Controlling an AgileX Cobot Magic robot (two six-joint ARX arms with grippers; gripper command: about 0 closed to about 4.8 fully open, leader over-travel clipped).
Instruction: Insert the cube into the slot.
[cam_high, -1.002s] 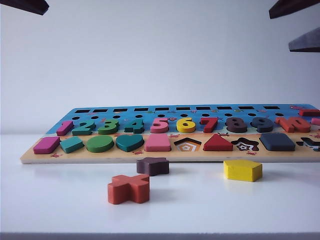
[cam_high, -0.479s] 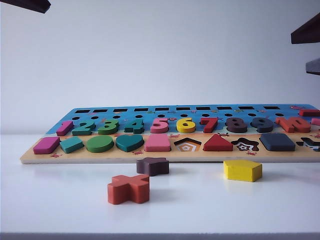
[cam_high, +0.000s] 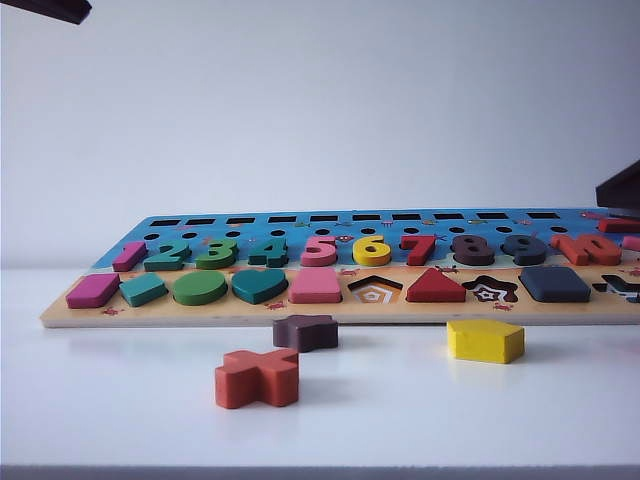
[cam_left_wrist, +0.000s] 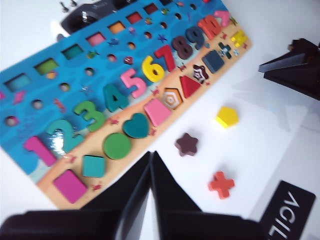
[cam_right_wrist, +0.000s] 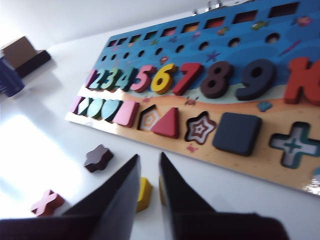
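Right claw (cam_right_wrist: 149, 165) nearly closed, empty; left claw (cam_left_wrist: 150, 161) closed, empty.

Three loose blocks on the worktop: one orange cross (cam_high: 257, 377), one brown star (cam_high: 305, 332), one yellow pentagon (cam_high: 485, 340)

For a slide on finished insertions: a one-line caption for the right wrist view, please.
Dark navy-blue square wooden cube seated in the wooden puzzle board; right hand hovers to the right of the yellow pentagon block.
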